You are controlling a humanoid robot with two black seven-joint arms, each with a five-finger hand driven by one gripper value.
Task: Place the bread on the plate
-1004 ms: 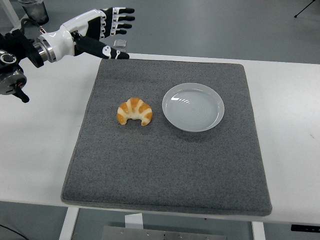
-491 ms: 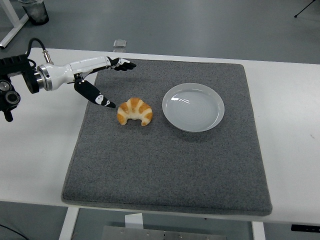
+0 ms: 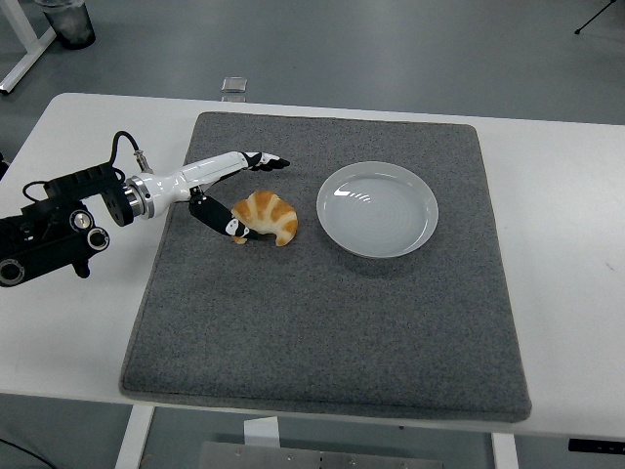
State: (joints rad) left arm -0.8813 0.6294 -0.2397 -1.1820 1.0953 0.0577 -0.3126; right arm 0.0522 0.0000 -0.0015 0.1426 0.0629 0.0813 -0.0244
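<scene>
Lowered now, left hand [image 3: 237, 191] spreads around golden crescent-shaped bread [image 3: 265, 217]; loose grip may drop it before round white plate [image 3: 377, 209].

We take this for a robotics lab or test room, not a home. Across the top of the frame runs a bare, grey, smooth floor [image 3: 410, 49], like one in a hall or workshop. The white table [image 3: 557, 215] is a plain bench with a metal leg [image 3: 137, 440] showing at the lower left, and a grey felt mat [image 3: 322, 332] marks out a work area on it. At the upper left stands another white table leg [image 3: 24, 54] beside a dark bin [image 3: 70, 21]; at the upper right, part of a tripod foot [image 3: 598, 18].
</scene>
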